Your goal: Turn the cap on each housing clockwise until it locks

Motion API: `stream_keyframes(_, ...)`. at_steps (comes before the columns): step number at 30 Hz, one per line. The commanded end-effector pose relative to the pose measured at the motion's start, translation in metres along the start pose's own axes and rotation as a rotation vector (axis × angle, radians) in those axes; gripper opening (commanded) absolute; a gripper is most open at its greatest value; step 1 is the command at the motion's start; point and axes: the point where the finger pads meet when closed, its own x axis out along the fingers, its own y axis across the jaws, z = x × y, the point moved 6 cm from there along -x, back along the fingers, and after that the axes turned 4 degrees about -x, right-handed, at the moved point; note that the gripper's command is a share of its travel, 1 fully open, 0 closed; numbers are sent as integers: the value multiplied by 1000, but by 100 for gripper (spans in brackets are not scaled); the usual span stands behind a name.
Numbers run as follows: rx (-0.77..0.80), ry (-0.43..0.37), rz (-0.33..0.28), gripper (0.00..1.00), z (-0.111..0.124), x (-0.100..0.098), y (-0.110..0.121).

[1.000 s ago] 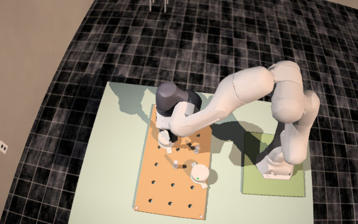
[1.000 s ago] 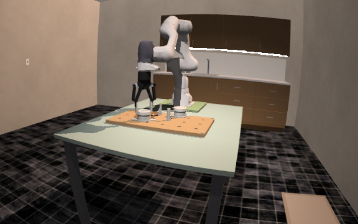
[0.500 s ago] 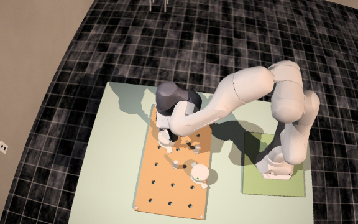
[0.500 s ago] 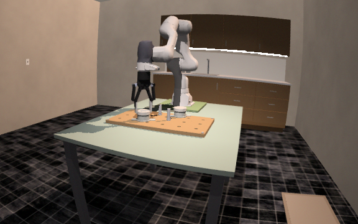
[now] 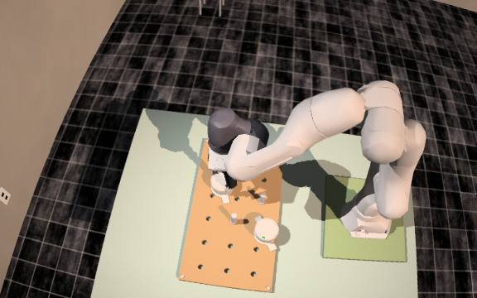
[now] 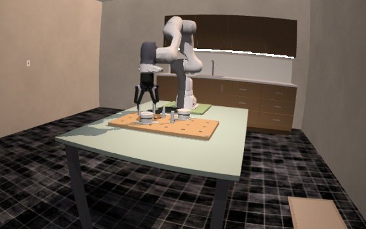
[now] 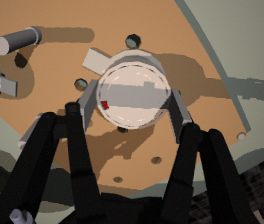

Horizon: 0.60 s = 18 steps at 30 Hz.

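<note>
— What's around, from the table's near edge back?
— An orange board (image 6: 183, 128) dotted with holes lies on the pale green table (image 6: 170, 152). Two short grey pegs (image 5: 233, 218) stand upright on it. Behind them is a second housing (image 5: 266, 230), its white cap showing a green mark. The arm's base sits on a green mat (image 5: 363, 248).

— And the one being worked?
— The housing (image 7: 131, 92) stands upright on the board's far-left part, its round white cap (image 7: 132, 96) bearing a red mark.

— The jaws?
— The gripper (image 7: 131, 106) is about half spread, with its fingers pinching the cap's sides.
</note>
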Motion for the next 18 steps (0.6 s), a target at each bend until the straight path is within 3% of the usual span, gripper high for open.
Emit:
stream_keyframes(1, 1, -3, -6, 10, 3, 2, 0)
stream_keyframes(18, 1, -3, -6, 10, 10, 2, -8)
